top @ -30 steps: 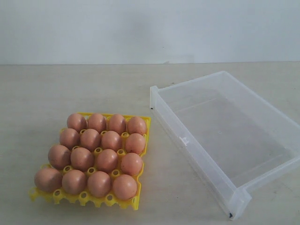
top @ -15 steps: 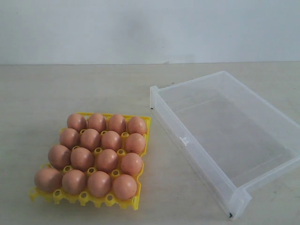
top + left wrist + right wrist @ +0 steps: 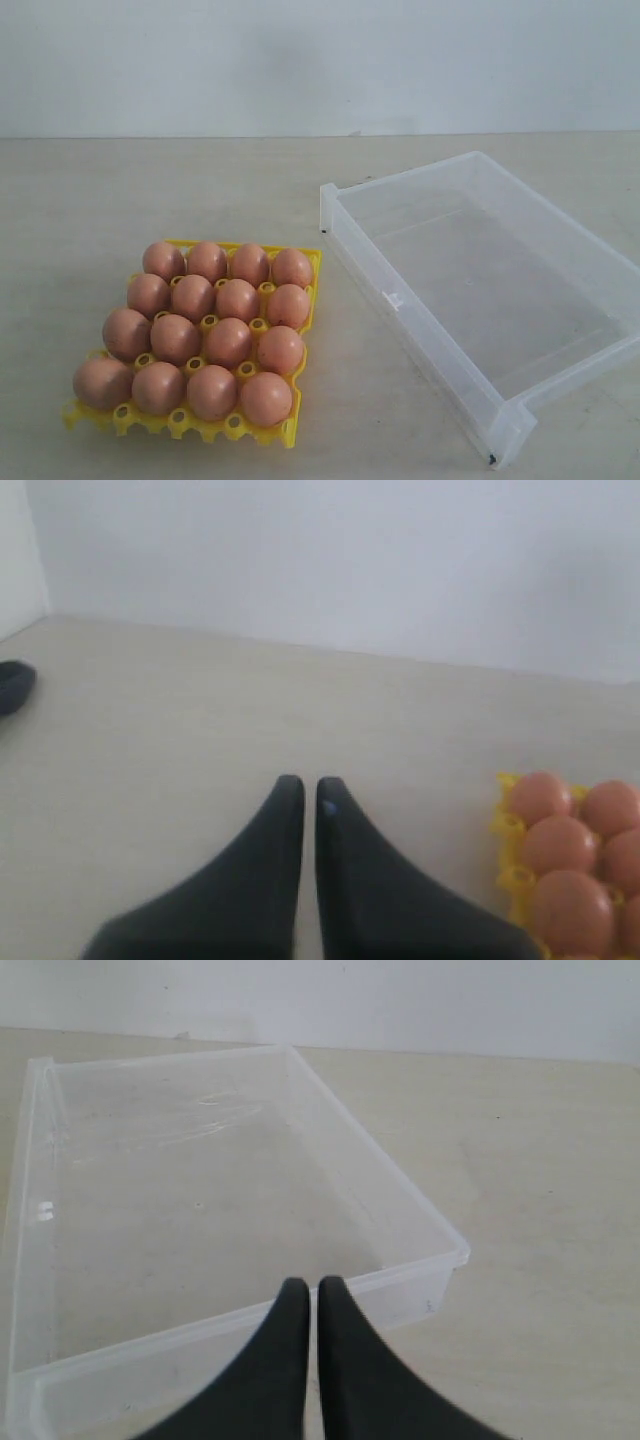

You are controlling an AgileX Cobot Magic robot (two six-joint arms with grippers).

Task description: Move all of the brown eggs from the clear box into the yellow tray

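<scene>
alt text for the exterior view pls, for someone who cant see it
A yellow tray on a pale table holds sixteen brown eggs, filling every cup in four rows of four. To its right lies a clear box with nothing in it.

Left gripper [image 3: 310, 785] is pinched together, black fingers nearly touching, nothing between them. Right gripper [image 3: 311, 1285] looks the same: jaws closed, empty.

no readable text, label or number on anything.
</scene>
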